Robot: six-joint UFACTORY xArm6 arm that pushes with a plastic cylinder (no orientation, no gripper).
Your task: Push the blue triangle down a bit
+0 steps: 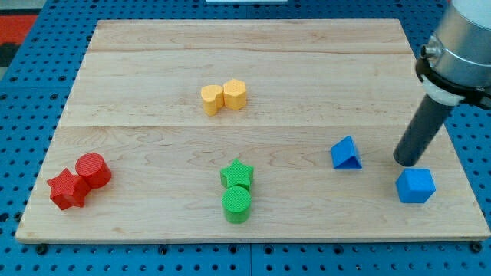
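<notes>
The blue triangle (346,153) lies on the wooden board (253,77) at the view's right, a little below the middle. My tip (407,162) is on the board to the right of the triangle, with a clear gap between them. A blue cube-like block (416,185) sits just below and slightly right of my tip, close to it.
Two yellow blocks (224,96) touch each other at the upper middle. A green star (237,173) sits against a green cylinder (237,204) at the lower middle. A red star (67,188) and a red cylinder (93,169) touch at the lower left. Blue pegboard (23,115) surrounds the board.
</notes>
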